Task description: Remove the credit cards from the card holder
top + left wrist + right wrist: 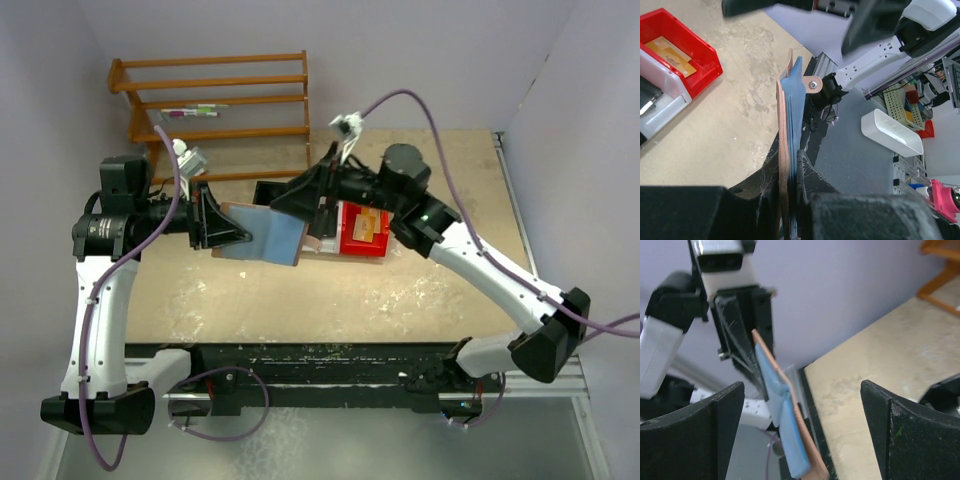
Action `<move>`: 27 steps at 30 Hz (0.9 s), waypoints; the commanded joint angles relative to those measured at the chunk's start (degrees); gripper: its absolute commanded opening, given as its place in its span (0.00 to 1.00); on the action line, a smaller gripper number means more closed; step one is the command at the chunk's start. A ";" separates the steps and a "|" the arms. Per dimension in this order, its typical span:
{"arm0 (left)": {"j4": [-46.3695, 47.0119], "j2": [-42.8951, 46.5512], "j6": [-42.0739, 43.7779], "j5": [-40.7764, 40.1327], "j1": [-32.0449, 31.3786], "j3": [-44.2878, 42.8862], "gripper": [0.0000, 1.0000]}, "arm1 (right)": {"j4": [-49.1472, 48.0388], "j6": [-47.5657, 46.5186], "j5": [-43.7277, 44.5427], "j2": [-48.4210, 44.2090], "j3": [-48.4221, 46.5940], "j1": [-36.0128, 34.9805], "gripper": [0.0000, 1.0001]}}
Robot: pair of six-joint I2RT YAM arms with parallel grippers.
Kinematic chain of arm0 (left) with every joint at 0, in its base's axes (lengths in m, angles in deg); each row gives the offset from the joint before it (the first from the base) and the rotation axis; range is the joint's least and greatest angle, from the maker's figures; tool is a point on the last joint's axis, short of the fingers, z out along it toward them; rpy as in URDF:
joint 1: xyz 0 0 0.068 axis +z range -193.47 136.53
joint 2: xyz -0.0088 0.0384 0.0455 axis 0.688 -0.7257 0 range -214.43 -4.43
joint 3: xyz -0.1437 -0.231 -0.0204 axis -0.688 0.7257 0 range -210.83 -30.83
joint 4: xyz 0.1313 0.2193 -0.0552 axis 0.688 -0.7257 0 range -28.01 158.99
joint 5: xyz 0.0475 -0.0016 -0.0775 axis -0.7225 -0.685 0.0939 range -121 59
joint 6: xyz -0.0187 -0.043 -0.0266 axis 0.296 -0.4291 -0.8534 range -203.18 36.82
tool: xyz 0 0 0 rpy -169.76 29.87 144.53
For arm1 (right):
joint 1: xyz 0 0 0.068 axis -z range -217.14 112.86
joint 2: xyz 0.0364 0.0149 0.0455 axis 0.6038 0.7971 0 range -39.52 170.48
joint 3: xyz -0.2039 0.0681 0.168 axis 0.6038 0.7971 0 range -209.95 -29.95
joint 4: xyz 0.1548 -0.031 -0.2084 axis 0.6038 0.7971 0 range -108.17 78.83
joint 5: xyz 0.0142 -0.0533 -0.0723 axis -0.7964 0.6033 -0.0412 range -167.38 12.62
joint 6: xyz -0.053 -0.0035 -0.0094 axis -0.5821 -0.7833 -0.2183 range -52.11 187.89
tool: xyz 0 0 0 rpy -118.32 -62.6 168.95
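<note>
Nearest the camera, the scuffed tan table (300, 300) stretches in front of the red bin (350, 243). Just left of the red bin, the left gripper (225, 232) pinches one edge of the card holder (268, 238) and holds it off the table, folded open. Over the red bin's left end hangs the right gripper (800, 390), its fingers (695, 435) spread wide on either side of the card holder's free edge and touching nothing. A white bin (662, 107) sits against the red bin's side. A golden-yellow card (671, 56) lies flat inside the red bin. Beyond the red bin, a wooden rack (250, 133) stands at the far wall.

The card holder is pinkish-brown outside and light blue within. Seen edge-on from the left wrist, it is a thin stack of blue layers, with a small strap tab (812, 84) carrying a metal snap at its far end. Whether cards remain inside cannot be told.
</note>
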 commanded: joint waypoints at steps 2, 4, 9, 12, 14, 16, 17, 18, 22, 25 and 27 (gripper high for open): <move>1.41 1.28 1.64 5.25 -0.25 -0.96 0.02 | 2.40 -4.83 -0.34 4.02 -5.01 -6.36 1.00; 0.34 1.33 2.54 6.48 -0.25 -1.30 0.02 | 5.50 -7.67 1.69 5.51 -7.04 -7.99 0.99; -2.53 1.14 4.94 8.40 -0.25 -2.11 0.02 | 2.68 -6.24 0.09 7.15 -6.79 -8.71 0.89; -2.97 1.14 5.33 9.29 -0.25 -2.04 0.02 | 0.63 -3.24 -2.30 7.61 -6.05 -8.71 0.69; -3.17 1.14 5.39 10.11 -0.25 -2.33 0.03 | 0.00 -1.67 -5.04 7.69 -5.25 -8.64 0.52; -3.48 1.25 5.53 11.06 -0.25 -2.64 0.08 | -0.37 -1.80 -4.93 7.06 -4.37 -8.54 0.32; -3.64 1.30 5.53 11.46 -0.25 -2.84 0.11 | -0.67 -1.99 -4.92 6.59 -3.78 -8.46 0.24; -3.74 1.26 5.47 12.16 -0.25 -2.90 0.14 | -0.88 -2.24 -4.79 6.14 -3.25 -8.45 0.16; -3.76 1.03 4.28 15.51 -0.25 -3.37 0.40 | -0.85 -3.43 -4.25 4.36 -1.26 -7.84 0.03; -3.70 0.76 2.96 18.07 -0.23 -3.79 0.51 | -0.86 -4.11 -4.68 2.75 -0.06 -6.91 0.01; -3.20 0.74 2.29 18.44 -0.18 -4.05 0.52 | -1.04 -4.58 -5.10 1.67 0.97 -6.03 0.00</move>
